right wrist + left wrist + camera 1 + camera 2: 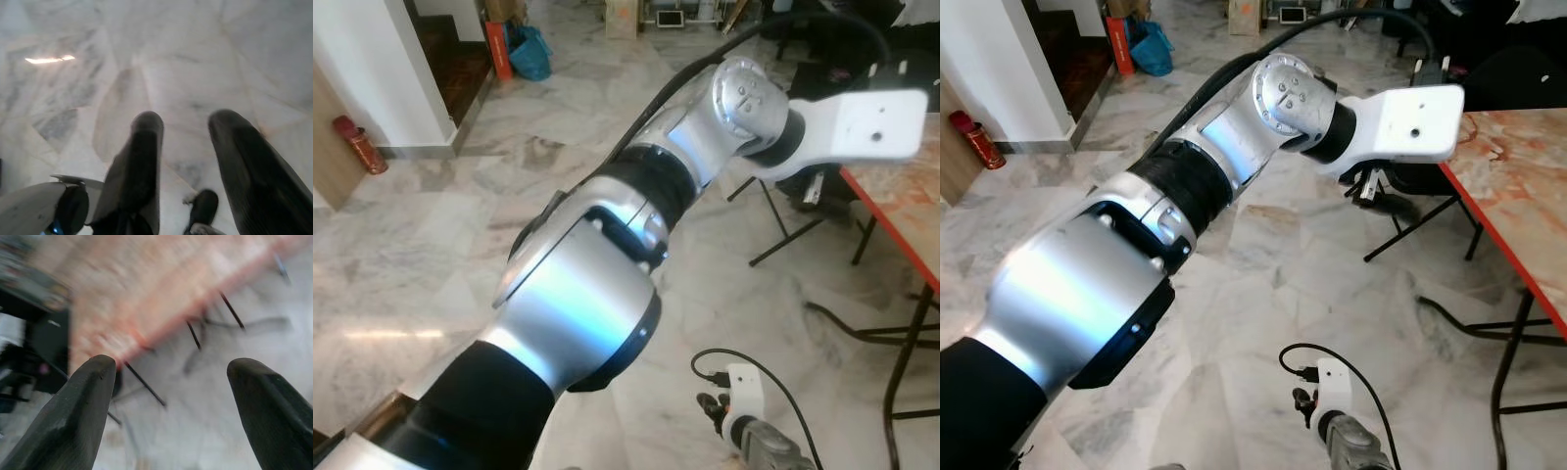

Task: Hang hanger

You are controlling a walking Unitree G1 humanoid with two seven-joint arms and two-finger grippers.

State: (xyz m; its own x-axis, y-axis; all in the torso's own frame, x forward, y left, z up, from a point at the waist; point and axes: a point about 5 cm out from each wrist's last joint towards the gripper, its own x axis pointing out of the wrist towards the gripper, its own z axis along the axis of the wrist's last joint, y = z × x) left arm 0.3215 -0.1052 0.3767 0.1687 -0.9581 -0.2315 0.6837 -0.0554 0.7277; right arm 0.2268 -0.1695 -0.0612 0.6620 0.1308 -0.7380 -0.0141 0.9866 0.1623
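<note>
Nearest the head camera, the left arm (578,313) is reaching up and forward across the scene, its silver upper segment sitting large in the foreground and its white wrist housing (1408,122) stretching out toward the bench (1528,186). That raised, extended pose suggests the arm is being carried toward something at or beyond the bench edge rather than resting. Along the left end effector (168,396), the two black fingers are standing well apart with nothing between them, so it is open and empty; the blurred view past them is showing the bench's reddish marbled top and thin black legs over the pale floor.

Low down, the right end effector (188,161) is hanging toward the marble floor (146,58), its fingers also parted and holding nothing. Its white wrist and a looping black cable (773,377) are showing at the bottom of the head views, which reads as an idle arm.

Farther off, black folding stand legs (783,230) are standing beside the bench, with a red cylinder (359,145) by the wall and a blue bag (530,51) at the far side of the room.

I cannot make out the hanger, or a rail for it, anywhere in these pictures. Judging from that, the task is at an early stage, with the hanger not yet in hand.
</note>
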